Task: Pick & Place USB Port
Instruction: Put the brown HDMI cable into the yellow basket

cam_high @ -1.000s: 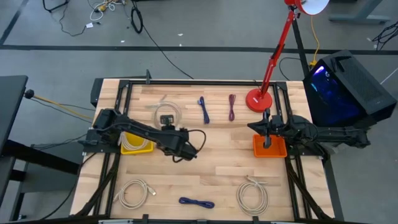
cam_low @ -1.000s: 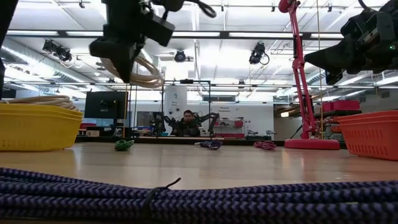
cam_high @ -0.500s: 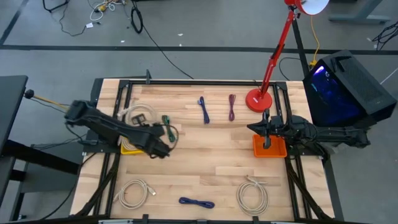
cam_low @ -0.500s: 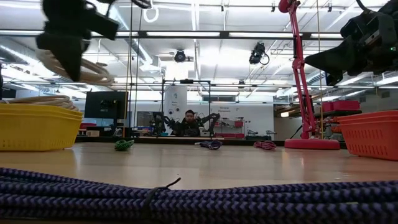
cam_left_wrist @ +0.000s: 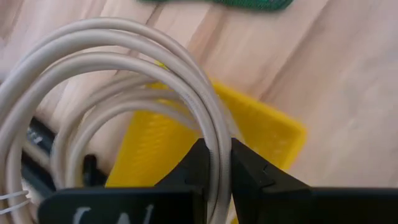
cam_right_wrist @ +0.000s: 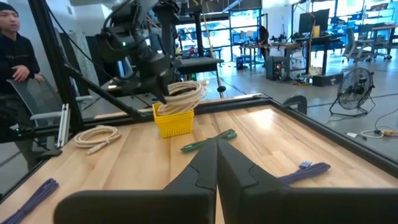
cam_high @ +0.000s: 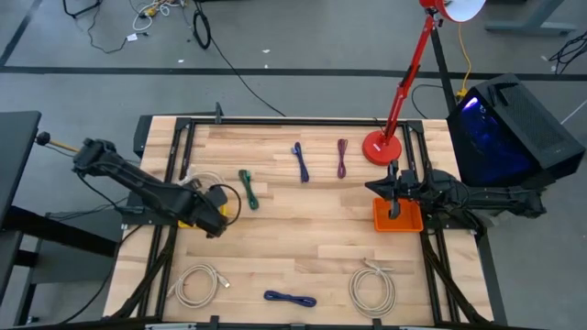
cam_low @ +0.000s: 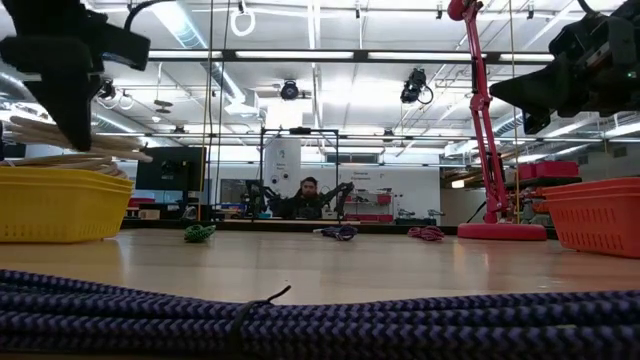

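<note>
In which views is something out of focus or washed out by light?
Low view: the purple braided cable closest to the lens is soft, and the ceiling lights glare white. Left wrist view: the cream cable coil and yellow basket are slightly blurred. High view: evenly lit, no strong shadows.

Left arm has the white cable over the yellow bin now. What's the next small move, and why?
Probably lower a little, then open. The left gripper is shut on the coiled white cable, directly above the yellow bin, and in the low view the coil hangs just over the bin's rim. Releasing from lower should keep the loops from spilling over the edge. The right gripper waits, shut, over the orange bin.
</note>
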Controlling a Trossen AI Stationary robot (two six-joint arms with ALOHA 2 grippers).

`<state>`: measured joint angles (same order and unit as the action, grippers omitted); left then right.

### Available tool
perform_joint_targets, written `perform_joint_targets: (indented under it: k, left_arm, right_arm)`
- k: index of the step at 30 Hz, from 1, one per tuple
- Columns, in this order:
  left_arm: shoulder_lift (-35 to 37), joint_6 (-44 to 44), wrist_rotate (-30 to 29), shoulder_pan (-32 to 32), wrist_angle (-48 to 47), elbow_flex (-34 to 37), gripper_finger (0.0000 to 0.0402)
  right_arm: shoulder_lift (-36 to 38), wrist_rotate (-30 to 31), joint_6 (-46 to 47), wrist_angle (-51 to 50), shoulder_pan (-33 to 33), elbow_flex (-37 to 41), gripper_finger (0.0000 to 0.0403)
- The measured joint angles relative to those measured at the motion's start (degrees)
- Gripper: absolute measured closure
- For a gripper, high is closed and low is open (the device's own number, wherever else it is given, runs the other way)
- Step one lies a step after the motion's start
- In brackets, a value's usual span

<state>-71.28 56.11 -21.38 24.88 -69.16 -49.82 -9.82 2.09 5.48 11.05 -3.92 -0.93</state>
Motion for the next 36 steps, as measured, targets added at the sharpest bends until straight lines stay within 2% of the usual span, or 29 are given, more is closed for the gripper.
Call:
perform_joint_targets:
  k: [6,21,27,31,36]
  left_arm:
    - [-2.8,0.5,2.2,0.1,-2.0,0.0,0.0361]
    - [-3.0,4.8,8.7,1.9,-2.1,0.0,0.0361]
    - [-3.0,6.3,7.7,2.4,-1.8,0.0,0.0361]
    - [-3.0,5.5,5.9,2.3,1.7,0.0,0.0361]
    - [-3.0,6.5,7.7,2.3,1.3,0.0,0.0359]
  right_arm:
    - [0.0,0.0,0.1,0.0,0.0,0.0,0.0396]
    - [0.0,0.0,0.0,-0.1,0.0,0.0,0.0396]
    - [0.0,0.0,0.0,-0.2,0.0,0.0,0.0396]
    - [0.0,0.0,0.0,-0.2,0.0,0.0,0.0396]
    - [0.0,0.0,0.0,-0.4,0.0,0.0,0.0396]
